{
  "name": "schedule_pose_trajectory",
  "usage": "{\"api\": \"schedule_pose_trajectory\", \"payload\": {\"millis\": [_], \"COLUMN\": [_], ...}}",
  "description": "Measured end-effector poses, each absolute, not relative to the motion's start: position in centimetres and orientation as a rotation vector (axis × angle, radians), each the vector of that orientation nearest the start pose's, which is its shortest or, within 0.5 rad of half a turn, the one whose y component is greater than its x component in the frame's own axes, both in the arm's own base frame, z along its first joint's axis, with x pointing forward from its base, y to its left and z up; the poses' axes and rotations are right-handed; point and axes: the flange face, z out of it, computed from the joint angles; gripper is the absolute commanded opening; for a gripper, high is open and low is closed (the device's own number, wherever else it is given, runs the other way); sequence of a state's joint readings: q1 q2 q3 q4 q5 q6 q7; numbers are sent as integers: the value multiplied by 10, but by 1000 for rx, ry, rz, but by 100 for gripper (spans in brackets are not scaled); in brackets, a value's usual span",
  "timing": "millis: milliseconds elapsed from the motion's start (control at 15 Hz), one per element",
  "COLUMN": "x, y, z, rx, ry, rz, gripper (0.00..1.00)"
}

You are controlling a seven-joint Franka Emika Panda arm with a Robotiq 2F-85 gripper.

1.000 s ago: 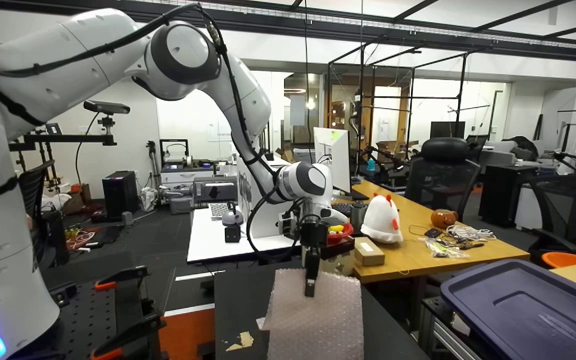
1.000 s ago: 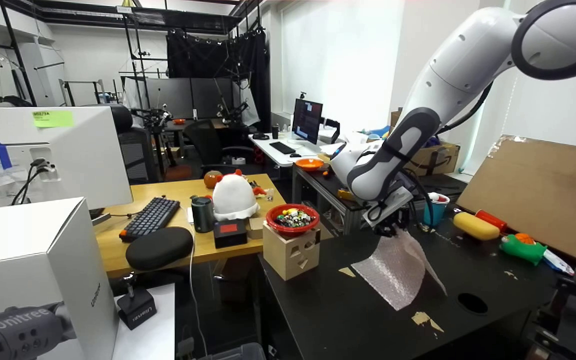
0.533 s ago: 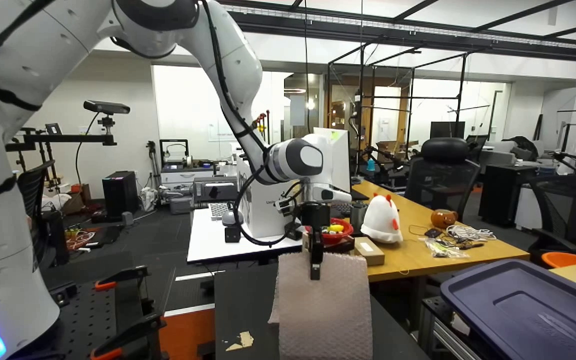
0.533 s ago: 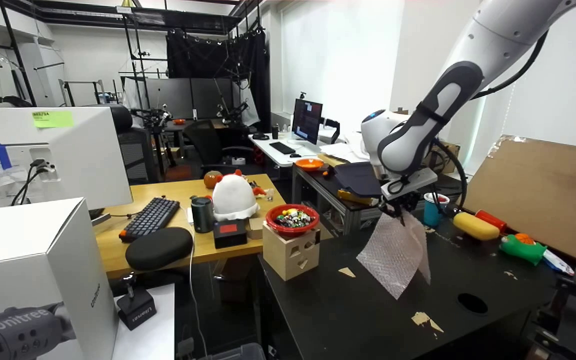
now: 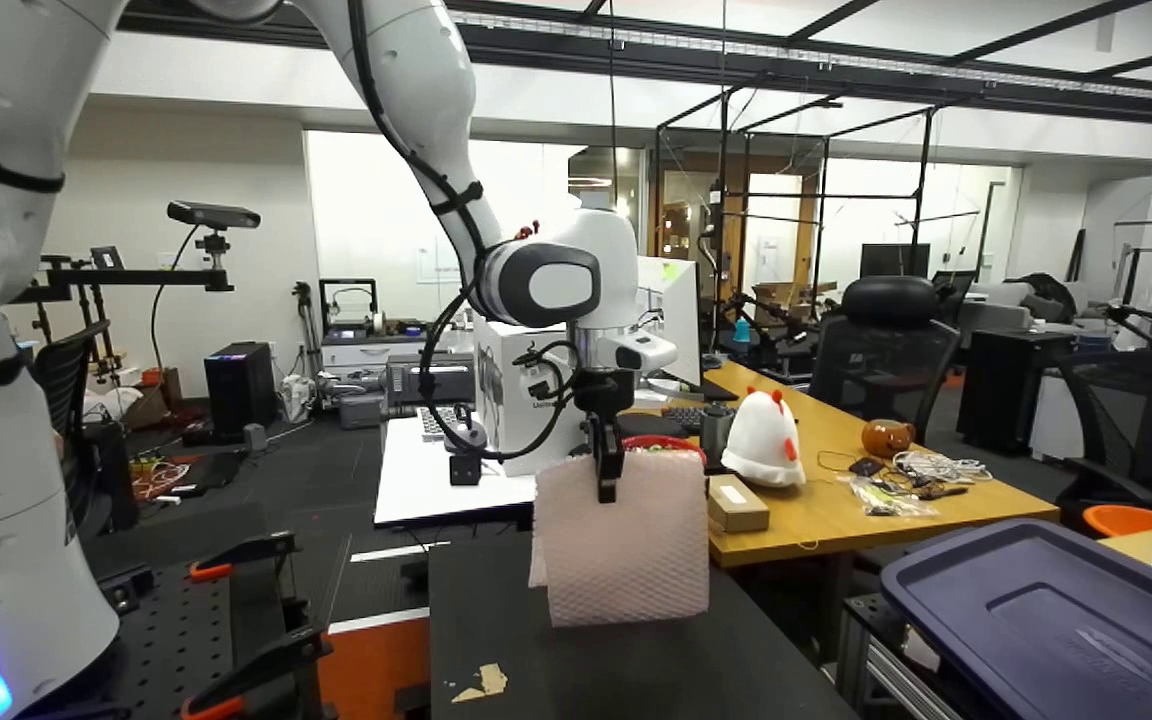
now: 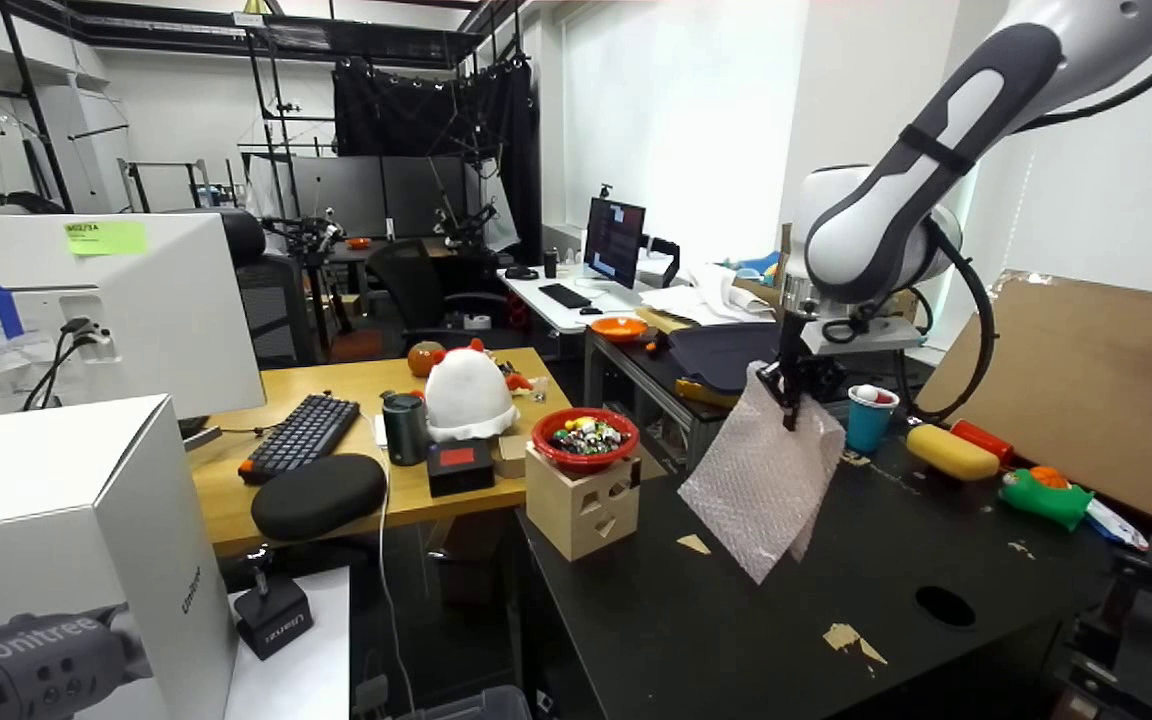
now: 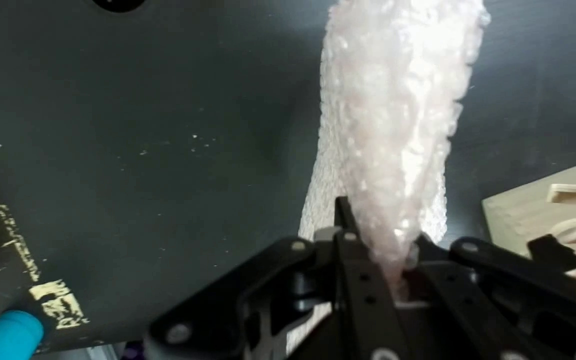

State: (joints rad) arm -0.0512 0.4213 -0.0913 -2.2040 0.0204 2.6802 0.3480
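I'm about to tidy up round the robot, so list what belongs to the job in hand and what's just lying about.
Job in hand:
tool
bubble wrap, pinched in it

Seemingly just lying about:
wooden box
red bowl, on that box
blue cup
green toy

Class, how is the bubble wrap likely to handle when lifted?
The bubble wrap is probably floppy, since it hangs draped from the gripper. It is likely light for its size, being thin and bubbly. Gripped at only one spot, it may swing.
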Motion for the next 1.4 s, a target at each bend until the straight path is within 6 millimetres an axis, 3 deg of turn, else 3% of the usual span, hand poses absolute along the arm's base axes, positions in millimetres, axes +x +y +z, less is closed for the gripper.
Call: {"api": "schedule_pose_trajectory", "payload": {"millis": [200,467,933,1067,1333,1400], "x": [538,522,475,475,497,503], "y": [-82,-98,-172,-186,-198,-200], "z": [195,176,80,53,10,3], "rx": [-2910,-2692,-2649,-2658,-2678,-2690], "ry": [719,689,921,982,1019,1023], "rz": [-140,-137,73,143,181,182], "gripper": [2,2,2,2,2,34]}}
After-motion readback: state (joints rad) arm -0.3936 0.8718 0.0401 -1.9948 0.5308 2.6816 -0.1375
